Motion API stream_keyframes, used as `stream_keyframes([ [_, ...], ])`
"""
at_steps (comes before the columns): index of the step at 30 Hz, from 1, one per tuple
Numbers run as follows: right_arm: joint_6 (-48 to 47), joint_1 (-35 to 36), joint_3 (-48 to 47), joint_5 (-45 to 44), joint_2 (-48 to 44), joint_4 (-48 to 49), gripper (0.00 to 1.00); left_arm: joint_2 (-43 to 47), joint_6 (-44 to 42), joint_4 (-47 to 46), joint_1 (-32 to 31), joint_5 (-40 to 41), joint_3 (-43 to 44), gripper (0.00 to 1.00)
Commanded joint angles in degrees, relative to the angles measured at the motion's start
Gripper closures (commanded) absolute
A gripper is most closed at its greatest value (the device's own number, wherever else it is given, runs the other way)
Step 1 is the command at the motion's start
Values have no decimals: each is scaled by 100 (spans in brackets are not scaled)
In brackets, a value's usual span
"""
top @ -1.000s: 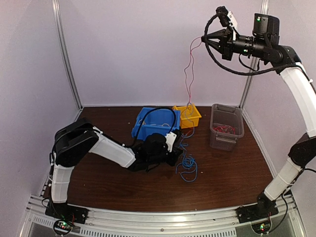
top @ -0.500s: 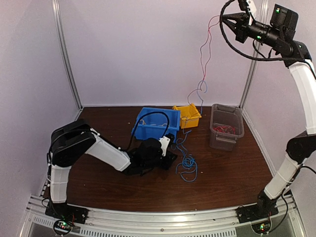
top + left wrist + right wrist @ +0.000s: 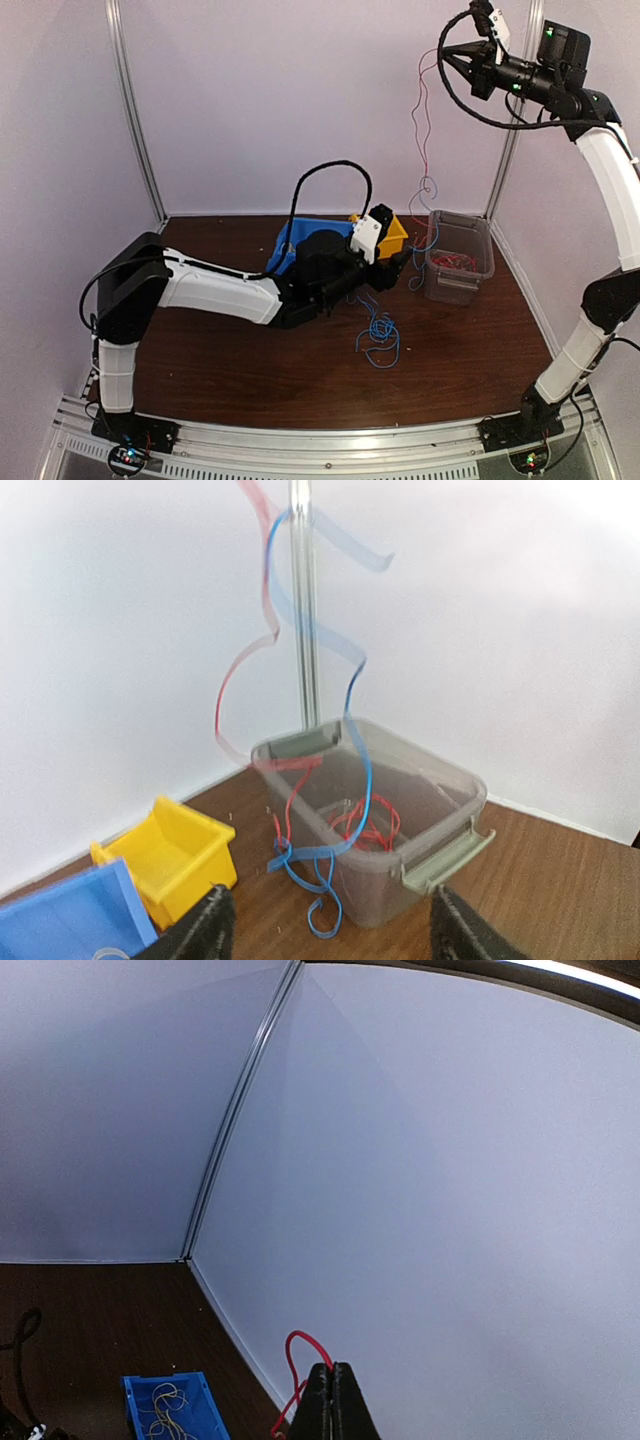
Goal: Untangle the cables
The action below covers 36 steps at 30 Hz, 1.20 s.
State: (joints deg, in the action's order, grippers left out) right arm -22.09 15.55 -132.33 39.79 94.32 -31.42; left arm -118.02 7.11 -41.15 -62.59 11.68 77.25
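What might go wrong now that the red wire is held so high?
1. The right tool pinches the thin red cable, and a blue cable is wound around it. The load might pull it free.
2. The blue cable's loops hang by the grey box, so they might catch its rim or drop in with the red cables there.
3. The left tool is open near the strands, which look blurred. A grab might miss.
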Motion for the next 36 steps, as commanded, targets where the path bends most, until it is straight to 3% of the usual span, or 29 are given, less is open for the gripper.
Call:
stream_keyframes([
  [1,129,-20,378,220,-256,194,100,-325,-128,-252,-32,-62,818,28],
  [6,138,14,682,333,-377,205,100,-738,390,49,-17,36,1765,26],
  [10,161,42,751,385,-435,199,100,-1083,848,912,-1,315,2580,35],
  [17,197,73,771,480,-448,187,100,-1083,1616,1424,122,844,2471,53],
  [21,235,95,745,523,-441,194,100,-824,1583,1104,110,579,1992,58],
  [26,223,147,797,558,-454,151,100,-501,1662,587,89,704,1337,43],
  [31,231,185,981,539,-510,229,100,-587,1330,101,93,-434,1515,44],
  [36,232,244,1100,530,-545,241,100,-595,1371,-190,80,-445,1555,38],
])
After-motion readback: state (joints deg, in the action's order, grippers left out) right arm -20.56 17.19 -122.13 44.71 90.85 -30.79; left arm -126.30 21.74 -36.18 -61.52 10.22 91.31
